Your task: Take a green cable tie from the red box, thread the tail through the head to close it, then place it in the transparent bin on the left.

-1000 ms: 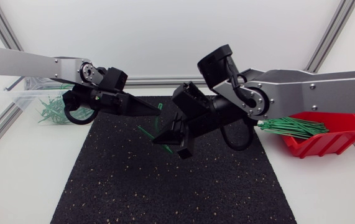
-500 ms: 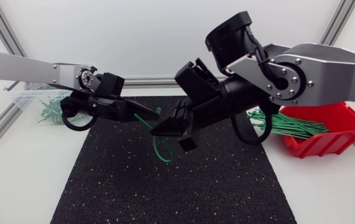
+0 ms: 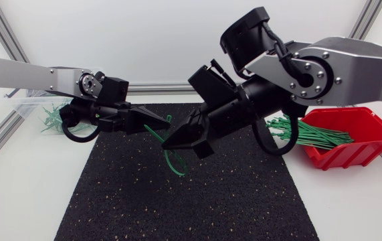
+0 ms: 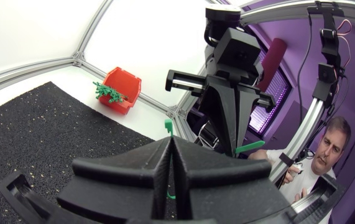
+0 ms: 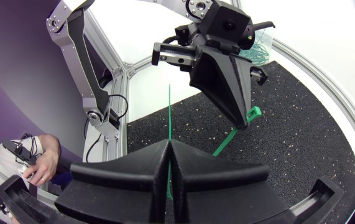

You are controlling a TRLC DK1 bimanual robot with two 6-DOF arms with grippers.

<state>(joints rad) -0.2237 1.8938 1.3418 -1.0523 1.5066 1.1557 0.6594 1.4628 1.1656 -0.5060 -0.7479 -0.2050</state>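
cable tie (image 3: pixel 170 161), in left gripper (image 3: pixel 154 125), right gripper (image 3: pixel 172 142)

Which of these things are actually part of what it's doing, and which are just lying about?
Part of the job: green cable tie, gripped by left tool and right tool; red box of spare ties; transparent bin with a pile of ties.
Just there: black mat; white table.

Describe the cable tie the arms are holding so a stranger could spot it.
Above the black mat, the left claw and right claw nearly meet tip to tip. The green cable tie, pinched by both, curves down below them, single, unlike those piled in the red box and transparent bin.
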